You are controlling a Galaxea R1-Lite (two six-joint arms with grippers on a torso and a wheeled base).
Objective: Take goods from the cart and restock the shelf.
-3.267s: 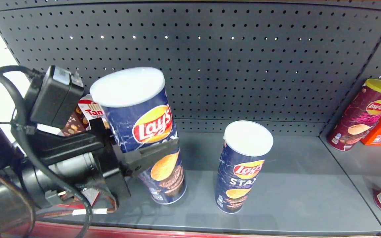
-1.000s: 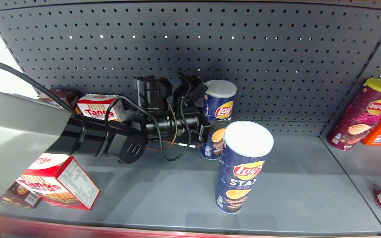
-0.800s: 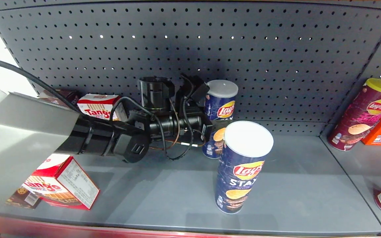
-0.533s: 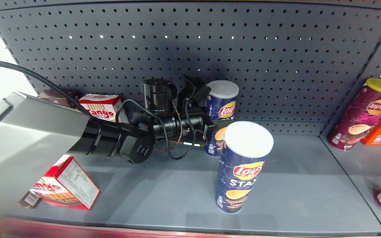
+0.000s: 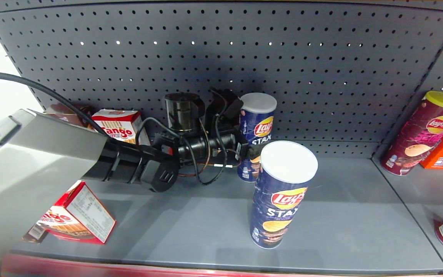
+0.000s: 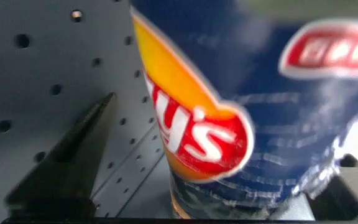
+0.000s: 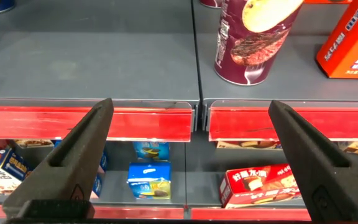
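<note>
Chip can (image 5: 258, 115) stands between left pincer's (image 5: 257, 146) parted fingers.

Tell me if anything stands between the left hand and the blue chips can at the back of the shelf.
Nothing visible does. The blue chips can stands upright between the fingers of the left hand.

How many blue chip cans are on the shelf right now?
2. The back can stands by the pegboard, between the left gripper's jaws; the front can stands nearer the shelf's edge. The arm could hide more.
</note>
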